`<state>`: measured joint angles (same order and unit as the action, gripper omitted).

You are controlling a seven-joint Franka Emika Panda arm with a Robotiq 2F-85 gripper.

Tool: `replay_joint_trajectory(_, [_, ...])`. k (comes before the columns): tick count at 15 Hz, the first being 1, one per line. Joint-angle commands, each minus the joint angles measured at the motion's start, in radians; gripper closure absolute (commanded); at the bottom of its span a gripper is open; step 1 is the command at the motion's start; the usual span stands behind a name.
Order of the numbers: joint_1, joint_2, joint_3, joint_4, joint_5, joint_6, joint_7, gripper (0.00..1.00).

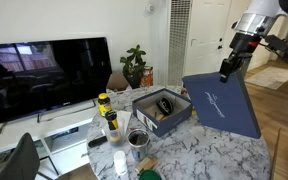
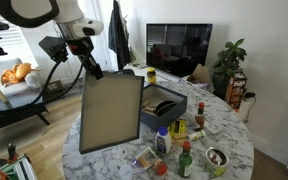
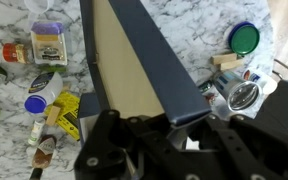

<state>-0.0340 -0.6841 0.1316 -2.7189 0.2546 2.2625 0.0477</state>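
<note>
Since the tool (image 1: 226,74) is clamped on the top edge of the lid (image 1: 224,108), it's already off the box (image 1: 162,112), held tilted beside it over the worktop (image 1: 199,155), not set down yet.

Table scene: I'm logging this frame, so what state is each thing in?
Box: open, dark contents showing.
Lid: off the box, held near upright.
Hand: shut on the lid's top edge.
TV: off, screen dark.
Can: open at the top.
</note>
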Motion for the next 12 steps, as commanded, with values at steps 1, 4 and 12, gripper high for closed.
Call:
replay_joint_trajectory(1, [0.034,0.076,0.012,-0.03,-0.049,0.095,0.052,1.0])
replay_joint_trajectory(4, [0.057,0.136,-0.003,-0.026,-0.039,0.143,0.055,0.76])
replay_joint_trajectory(12, [0.085,0.221,-0.338,0.065,0.207,0.212,-0.137,0.23])
